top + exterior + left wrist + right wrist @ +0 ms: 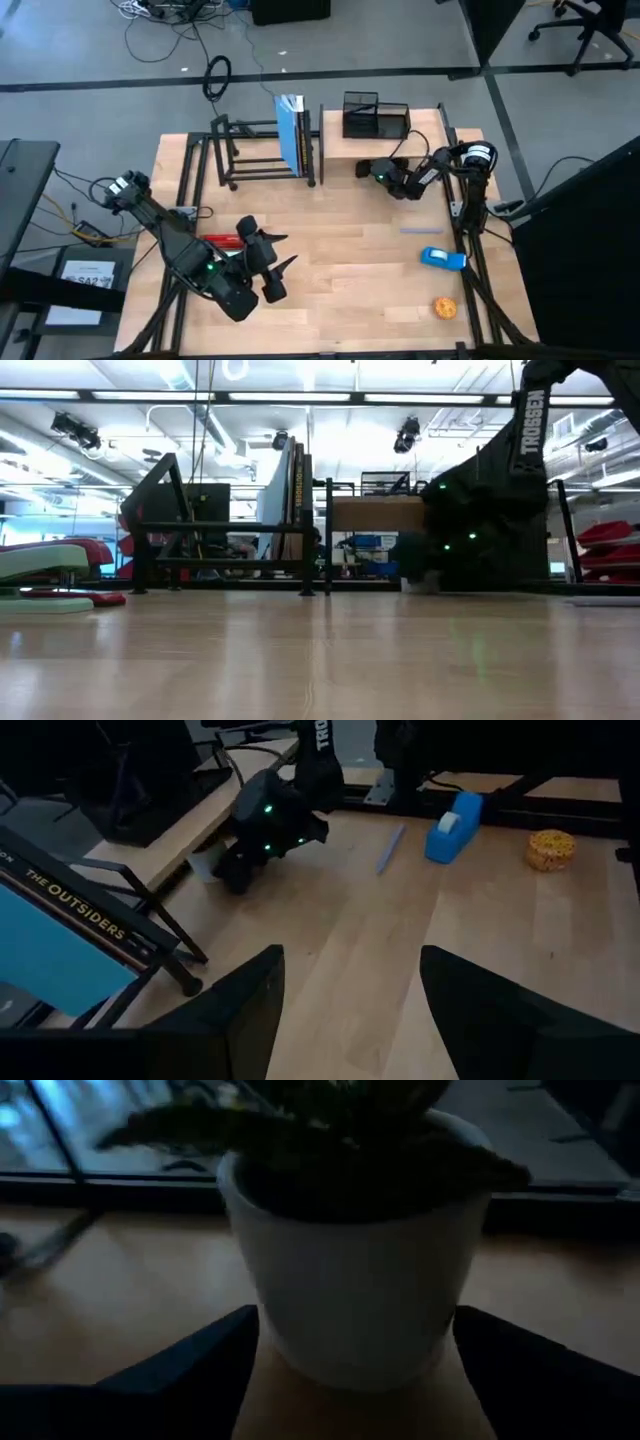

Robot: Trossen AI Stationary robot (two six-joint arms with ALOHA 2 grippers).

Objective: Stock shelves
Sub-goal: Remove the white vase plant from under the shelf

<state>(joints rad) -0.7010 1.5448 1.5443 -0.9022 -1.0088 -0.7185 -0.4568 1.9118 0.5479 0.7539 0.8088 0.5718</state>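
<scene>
The right gripper [366, 169], jaws spread, straddles a small white plant pot [355, 1270] beside the wood-board shelf [380, 147].

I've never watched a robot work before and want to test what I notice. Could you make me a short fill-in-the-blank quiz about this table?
1. The book in the black rack is titled The ____.
2. The right gripper has its fingers on either side of a white ____ holding a plant.
3. The tape dispenser on the table is coloured ____.
4. The left gripper is open and holds ____.

Missing words: Outsiders; pot; blue; nothing
</scene>
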